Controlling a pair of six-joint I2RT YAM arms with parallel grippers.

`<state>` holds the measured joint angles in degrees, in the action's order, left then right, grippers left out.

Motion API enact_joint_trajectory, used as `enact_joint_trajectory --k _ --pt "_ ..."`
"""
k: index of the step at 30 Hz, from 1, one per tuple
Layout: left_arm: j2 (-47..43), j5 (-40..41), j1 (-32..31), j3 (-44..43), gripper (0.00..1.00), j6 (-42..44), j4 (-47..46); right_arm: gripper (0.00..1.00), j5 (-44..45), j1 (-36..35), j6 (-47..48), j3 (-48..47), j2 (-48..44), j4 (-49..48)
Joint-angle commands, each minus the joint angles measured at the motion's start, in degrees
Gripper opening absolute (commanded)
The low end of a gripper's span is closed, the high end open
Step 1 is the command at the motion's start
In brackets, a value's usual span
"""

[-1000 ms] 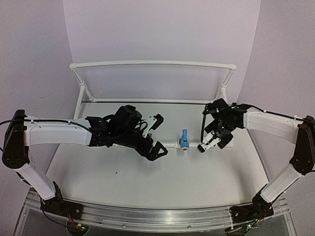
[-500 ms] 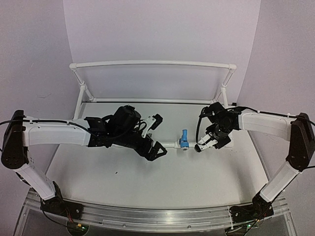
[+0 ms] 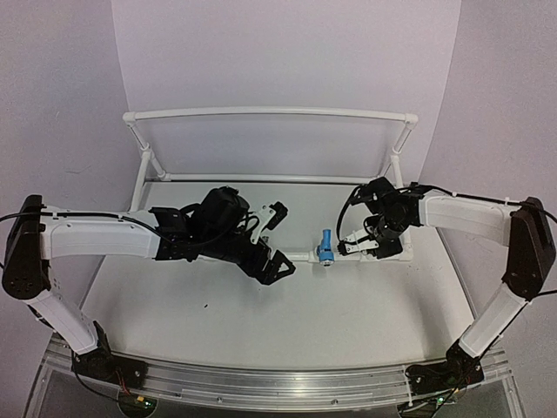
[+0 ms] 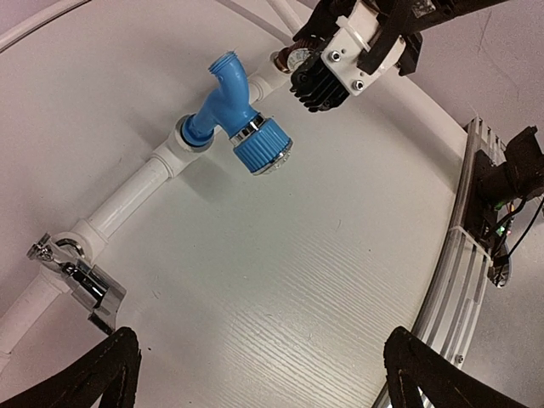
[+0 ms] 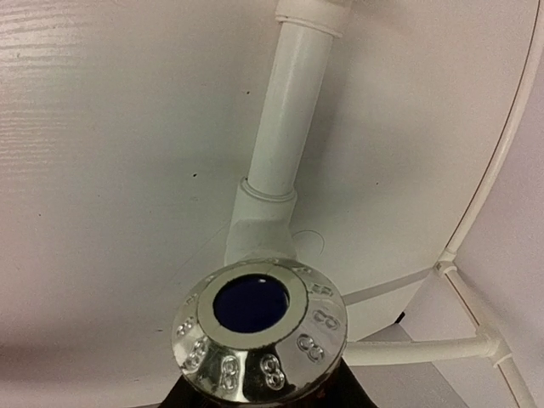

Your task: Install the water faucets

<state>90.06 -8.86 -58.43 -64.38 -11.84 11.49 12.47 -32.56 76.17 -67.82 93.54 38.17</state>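
Left gripper (image 3: 285, 238) — your jaws stand at full spread with nothing between them. It hangs over the middle of the bench (image 3: 305, 335), a little left of centre. In the left wrist view, the two black fingers (image 4: 102, 374) sit at the bottom corners with bare white benchtop between them.

Right gripper (image 3: 348, 246) — you have it low at the near pipe run, just right of the light blue faucet (image 3: 325, 247). The jaws are partway in, well short of full spread. The dark red-brown faucet (image 5: 259, 327) is right at them. From the right wrist, its shiny silver end with a dark blue disc fills the bottom centre, and a white pipe fitting stands straight behind it. From the left wrist, the tap's brown body shows just beside the ribbed black wrist camera, on the line of the pipe. These views do not show whether the pads actually press the tap.

Light blue faucet: seated in a white tee of the white pipe frame (image 3: 270, 111). It is near the bench's centre, slightly toward the right edge, with its knob end toward the near edge.

Grey metal faucet (image 4: 78, 279): on the same pipe run, left of the blue one, close under your left gripper. It is clear only from the left wrist.

The frame's tall rail stands along the far edge of the bench.
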Motion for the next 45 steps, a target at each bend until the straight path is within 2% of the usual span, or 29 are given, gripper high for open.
enact_joint_trajectory --k 1,17,27,45 --pt "-1.35 0.77 0.24 -0.81 1.00 0.23 -1.29 0.31 -2.11 -0.14 -11.00 -1.99 1.65 2.09" --pt "-0.75 1.10 0.25 -1.88 1.00 -0.54 -0.68 0.24 -3.80 -0.13 -41.74 -9.24 5.50 7.88" --pt "-1.90 1.57 0.23 -1.21 1.00 -1.39 -1.37 0.28 -5.38 -0.01 -58.12 -8.70 5.90 9.72" --pt "0.57 2.04 0.25 -3.06 1.00 -1.95 -1.03 0.30 -11.99 1.42 -70.98 -10.73 5.06 10.13"
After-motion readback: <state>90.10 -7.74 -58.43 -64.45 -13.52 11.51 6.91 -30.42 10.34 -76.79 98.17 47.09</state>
